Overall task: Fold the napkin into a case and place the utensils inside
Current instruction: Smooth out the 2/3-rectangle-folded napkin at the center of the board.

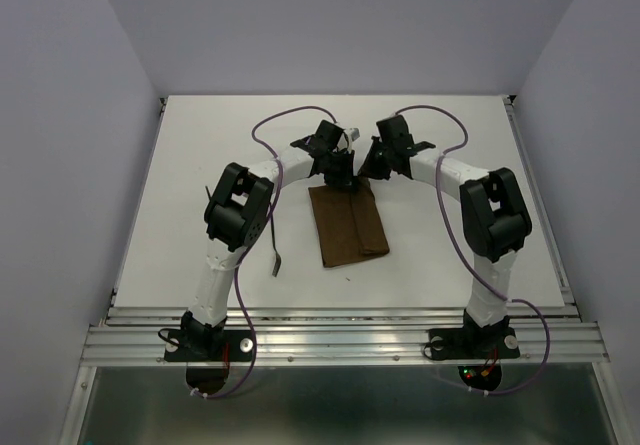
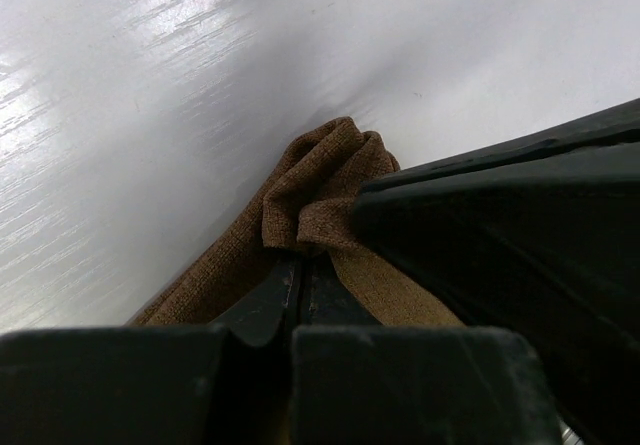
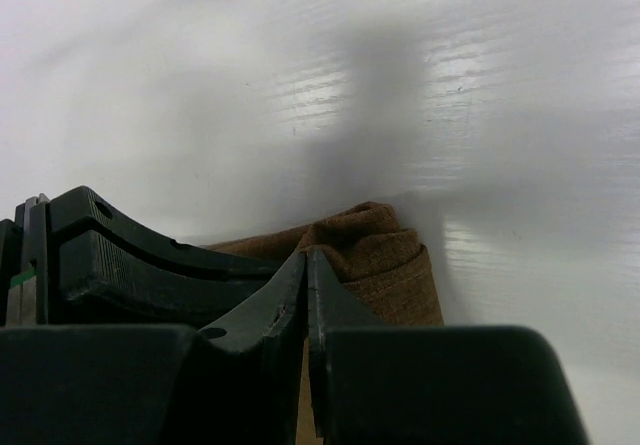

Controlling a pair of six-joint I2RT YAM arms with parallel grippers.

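Note:
The dark brown napkin [image 1: 348, 225] lies folded into a narrow upright rectangle at the table's middle. My left gripper [image 1: 339, 177] is shut on the middle of its far edge, where the cloth [image 2: 322, 180] bunches up at the fingertips [image 2: 300, 257]. My right gripper [image 1: 376, 172] is shut on the far right corner, where folded layers of cloth [image 3: 385, 250] meet its fingertips [image 3: 307, 255]. One thin dark utensil [image 1: 275, 253] lies left of the napkin, partly under my left arm. A thin dark sliver [image 1: 207, 192] left of the left arm may be the other utensil.
The white table [image 1: 450, 255] has raised edges on the left and right and a metal rail [image 1: 340, 340] along the front. Purple cables [image 1: 285, 117] loop over both arms. Grey walls close in the sides and back.

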